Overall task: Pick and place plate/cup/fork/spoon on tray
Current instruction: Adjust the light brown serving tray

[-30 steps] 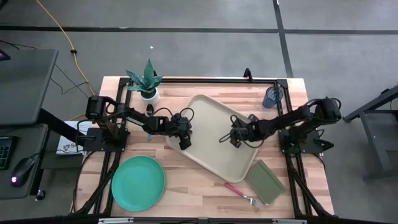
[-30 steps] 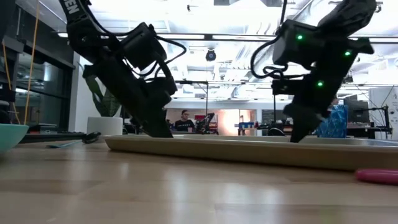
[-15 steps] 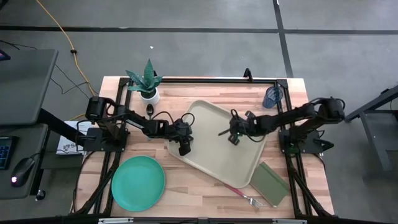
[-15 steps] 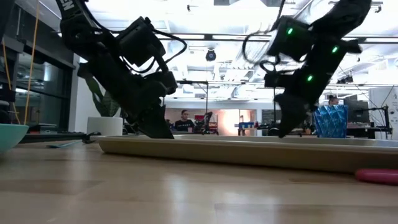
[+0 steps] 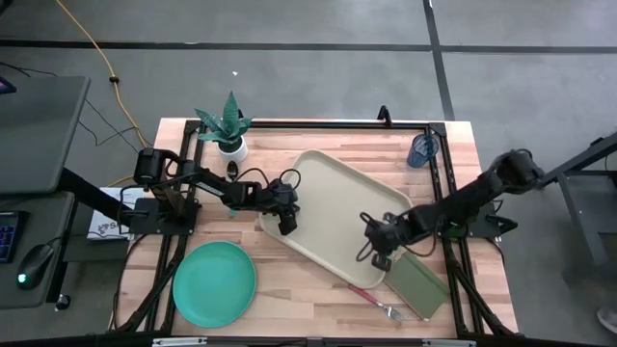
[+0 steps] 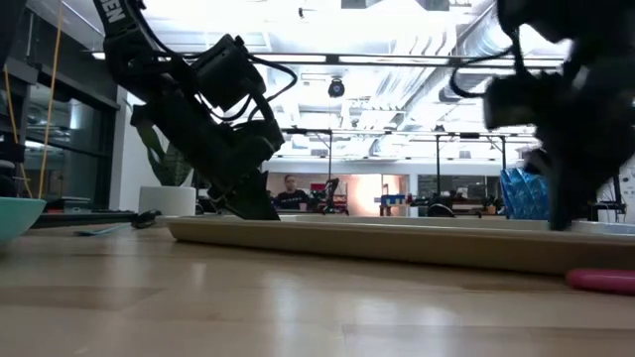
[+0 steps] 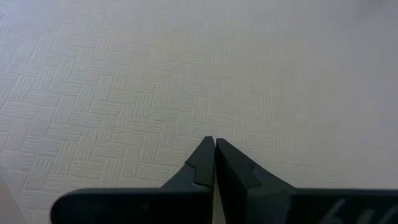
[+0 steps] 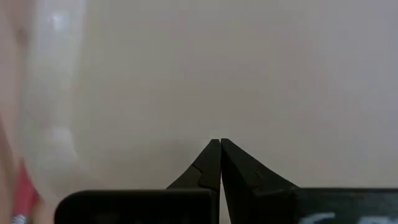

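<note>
The beige tray (image 5: 337, 198) lies aslant at the table's middle. My left gripper (image 5: 287, 227) is shut over the tray's left corner. My right gripper (image 5: 380, 260) is shut over the tray's near right corner. The teal-green plate (image 5: 214, 282) lies flat at the near left. The blue cup (image 5: 421, 149) stands at the far right. The red-handled fork (image 5: 371, 297) lies on the table just near of the tray. A small dark thing (image 5: 231, 170) by the plant may be the spoon's bowl; my left arm hides the rest. My left gripper has its shut fingertips (image 7: 214, 144) down on the tray's textured floor (image 7: 186, 74), close to its left corner. It comes slanting down from the table's left. The tray lies flat on the table. My right gripper's shut fingertips (image 8: 220, 144) are just over the tray's floor (image 8: 249, 74) near its near right corner; I cannot tell whether they touch.
A potted plant (image 5: 229, 130) stands at the far left. An olive-green notebook (image 5: 416, 280) lies at the near right, beside the tray's corner and my right gripper. Bare wood shows between the plate and the fork.
My right gripper has slid from the tray's middle toward the table's near edge, to the tray's near right corner, staying shut. The tray turned a little on the table and still lies turned. My left gripper has stayed at the tray's left corner.
</note>
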